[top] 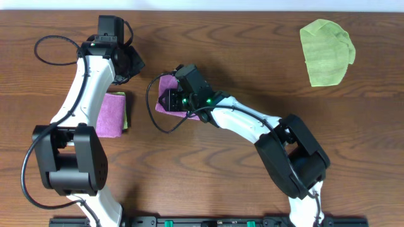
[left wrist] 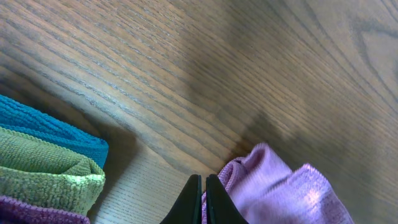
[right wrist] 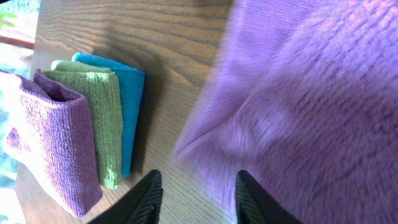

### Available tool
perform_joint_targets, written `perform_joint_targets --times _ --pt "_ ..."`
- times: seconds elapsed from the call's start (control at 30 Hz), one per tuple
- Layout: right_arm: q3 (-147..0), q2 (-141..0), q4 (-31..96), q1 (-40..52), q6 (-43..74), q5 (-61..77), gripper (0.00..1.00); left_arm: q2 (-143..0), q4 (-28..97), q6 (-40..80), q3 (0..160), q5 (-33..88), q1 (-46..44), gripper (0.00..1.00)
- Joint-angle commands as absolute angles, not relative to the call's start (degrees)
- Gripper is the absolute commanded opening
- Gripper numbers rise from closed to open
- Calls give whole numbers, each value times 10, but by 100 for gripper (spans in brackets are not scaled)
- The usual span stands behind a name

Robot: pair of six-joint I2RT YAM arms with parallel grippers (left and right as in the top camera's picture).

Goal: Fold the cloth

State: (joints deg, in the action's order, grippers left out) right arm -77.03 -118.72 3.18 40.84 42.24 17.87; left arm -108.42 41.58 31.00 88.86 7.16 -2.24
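A light purple cloth (top: 166, 83) lies crumpled on the wooden table, left of centre. My right gripper (top: 169, 101) is open just over it. In the right wrist view the cloth (right wrist: 311, 93) looks blurred; one finger of the gripper (right wrist: 196, 196) is over the cloth's edge and the other over bare wood. My left gripper (top: 134, 63) is up and left of the cloth. In the left wrist view its fingers (left wrist: 203, 186) are shut with nothing seen held, right beside the cloth's edge (left wrist: 280, 193).
A stack of folded cloths (top: 110, 113), purple over green over blue, sits left of the cloth and shows in both wrist views (left wrist: 43, 168) (right wrist: 81, 124). A crumpled green cloth (top: 325, 52) lies at the far right back. A black cable loops by the right gripper.
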Motion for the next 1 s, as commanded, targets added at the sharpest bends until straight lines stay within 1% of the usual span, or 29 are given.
perform_joint_targets --times 0.0,0.07,0.17,0.5,0.67,0.8,0.87,0.93,0.97 --pt "-782 -1199 29 424 410 174 45 -1070 417 298 903 71 -18 6" --pt "-782 -1199 26 428 410 177 50 -1070 417 298 903 71 -18 6" --pt "-782 -1199 21 432 406 189 50 -1070 417 298 903 71 -18 6" --pt "-792 -1191 20 405 406 219 44 -1070 417 297 903 70 -18 6" --pt "-800 -1171 26 377 405 219 43 -1070 417 297 903 70 -18 6" --pt "-800 -1134 56 342 376 218 41 -1070 418 290 903 72 -18 6" --pt "-800 -1109 81 325 351 211 36 -1070 420 286 903 75 -18 6" --pt "-800 -1075 113 309 309 194 34 -1070 425 284 903 76 -19 6" --pt "-800 -1056 131 302 283 178 35 -1070 427 283 903 76 -19 6"
